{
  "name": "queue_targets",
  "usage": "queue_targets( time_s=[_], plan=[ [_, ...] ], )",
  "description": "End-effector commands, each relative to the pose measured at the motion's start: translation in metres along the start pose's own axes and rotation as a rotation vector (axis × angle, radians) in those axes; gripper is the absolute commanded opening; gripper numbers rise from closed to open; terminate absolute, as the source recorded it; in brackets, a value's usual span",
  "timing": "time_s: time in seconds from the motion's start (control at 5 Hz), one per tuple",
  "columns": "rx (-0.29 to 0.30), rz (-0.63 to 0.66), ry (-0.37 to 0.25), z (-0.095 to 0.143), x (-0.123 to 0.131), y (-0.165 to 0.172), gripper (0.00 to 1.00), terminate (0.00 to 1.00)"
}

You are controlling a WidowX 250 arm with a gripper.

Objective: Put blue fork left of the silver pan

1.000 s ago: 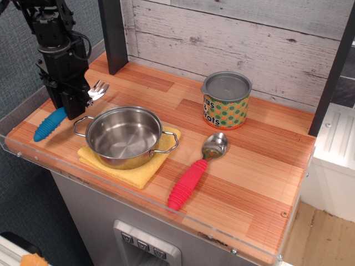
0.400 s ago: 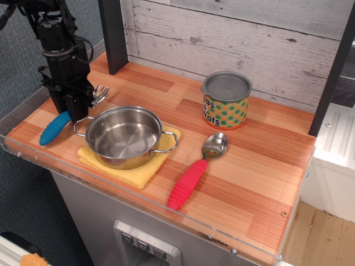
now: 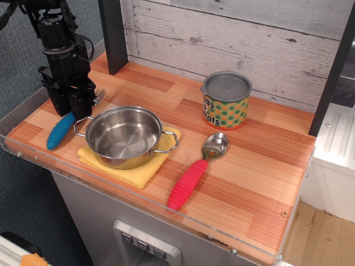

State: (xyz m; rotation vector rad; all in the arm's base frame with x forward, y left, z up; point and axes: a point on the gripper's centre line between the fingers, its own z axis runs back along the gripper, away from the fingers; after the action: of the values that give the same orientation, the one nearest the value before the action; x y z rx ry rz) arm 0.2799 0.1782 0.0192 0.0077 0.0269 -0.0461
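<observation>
The blue fork (image 3: 60,132) lies left of the silver pan (image 3: 128,158), its ribbed blue handle slanting down toward the counter's left edge. Its metal head is mostly hidden behind my gripper; only a sliver of the tines (image 3: 99,97) shows. My black gripper (image 3: 74,110) stands upright over the fork's neck, opening around it, close to the pan's left wire handle (image 3: 81,123). I cannot tell whether the handle touches the wood. The pan is empty and sits on a yellow cloth (image 3: 140,174).
A pink-red handled spoon (image 3: 191,177) lies right of the pan. A dotted can with a grey lid (image 3: 226,102) stands at the back. A black post (image 3: 112,34) rises behind the gripper. A clear plastic lip (image 3: 33,157) edges the counter's front and left.
The gripper with the fork has shifted slightly right and down toward the counter. The fork's head, visible earlier, is now mostly hidden behind the gripper, and the blue handle has moved right.
</observation>
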Motion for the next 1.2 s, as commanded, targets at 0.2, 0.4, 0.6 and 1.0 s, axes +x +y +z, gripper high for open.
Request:
queue_targets(
  time_s=[0.2, 0.4, 0.6, 1.0],
  plan=[
    [0.05, -0.023, -0.05, 0.03, 0.016, -0.002, 1.0, 0.0],
    [0.056, -0.009, -0.058, 0.038, 0.017, -0.002, 1.0, 0.0],
    [0.064, 0.019, -0.064, 0.053, 0.018, -0.002, 1.0, 0.0],
    [0.059, 0.08, -0.087, 0.088, 0.022, -0.007, 1.0, 0.0]
  ],
)
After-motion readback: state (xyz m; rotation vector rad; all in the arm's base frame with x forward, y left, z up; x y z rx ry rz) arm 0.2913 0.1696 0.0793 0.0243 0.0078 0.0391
